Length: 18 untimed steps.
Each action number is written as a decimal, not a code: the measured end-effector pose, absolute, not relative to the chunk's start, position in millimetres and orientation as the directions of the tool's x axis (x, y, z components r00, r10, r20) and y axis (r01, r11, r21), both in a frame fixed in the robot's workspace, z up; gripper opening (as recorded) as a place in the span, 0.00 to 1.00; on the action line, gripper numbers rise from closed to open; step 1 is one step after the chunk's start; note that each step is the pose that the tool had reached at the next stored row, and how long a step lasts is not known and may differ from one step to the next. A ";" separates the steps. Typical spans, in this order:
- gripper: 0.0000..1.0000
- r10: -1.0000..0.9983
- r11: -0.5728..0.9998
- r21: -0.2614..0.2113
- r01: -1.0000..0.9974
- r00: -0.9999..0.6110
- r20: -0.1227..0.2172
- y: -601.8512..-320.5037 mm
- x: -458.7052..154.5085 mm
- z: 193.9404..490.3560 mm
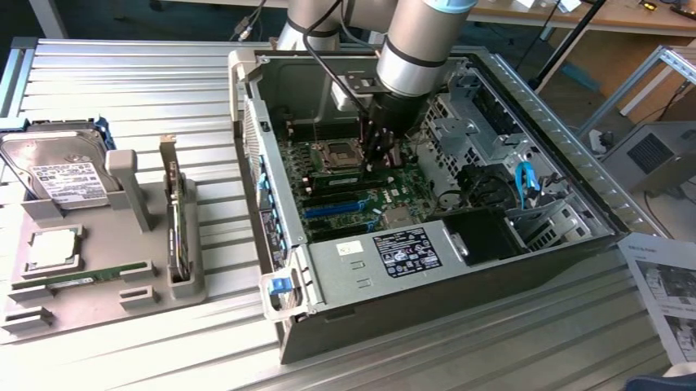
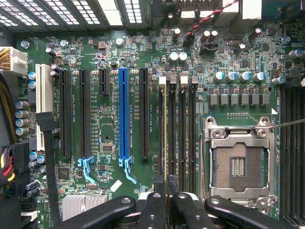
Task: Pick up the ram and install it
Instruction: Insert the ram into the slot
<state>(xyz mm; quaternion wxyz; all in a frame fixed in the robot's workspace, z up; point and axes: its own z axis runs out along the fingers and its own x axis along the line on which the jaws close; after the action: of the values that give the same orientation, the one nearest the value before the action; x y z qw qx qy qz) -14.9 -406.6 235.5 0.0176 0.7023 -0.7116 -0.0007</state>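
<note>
My gripper (image 1: 379,159) reaches down inside the open computer case (image 1: 359,269), above the motherboard (image 1: 359,195). In the wrist view its black fingers (image 2: 152,210) sit close on either side of a thin green-yellow edge, the ram (image 2: 165,138). The stick stands on its long edge along the first of several memory slots (image 2: 183,133), between the long black expansion slot (image 2: 144,114) and the processor socket (image 2: 238,164). Whether it is seated in the slot I cannot tell. A second green ram stick (image 1: 98,275) lies in the grey fixture (image 1: 142,204) at the exterior view's left.
The fixture also carries a hard drive (image 1: 60,175), a square silver processor chip (image 1: 52,247) and an upright expansion card (image 1: 174,220). Inside the case, a drive cage (image 1: 478,130) and cables (image 1: 490,183) stand close to the arm. A printed sheet (image 1: 663,285) lies at the exterior view's right.
</note>
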 end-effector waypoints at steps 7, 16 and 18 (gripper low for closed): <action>0.12 -1.000 0.013 0.026 -1.000 -0.013 0.024 -406.6 -13.4 235.5; 0.12 -1.000 0.013 0.026 -1.000 -0.013 0.025 -406.6 -13.4 234.1; 0.12 -1.000 0.013 0.026 -1.000 -0.013 0.024 -406.6 -13.4 234.0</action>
<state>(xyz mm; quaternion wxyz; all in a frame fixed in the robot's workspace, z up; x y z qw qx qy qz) -13.4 -406.6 234.0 0.0177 0.7023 -0.7116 -0.0005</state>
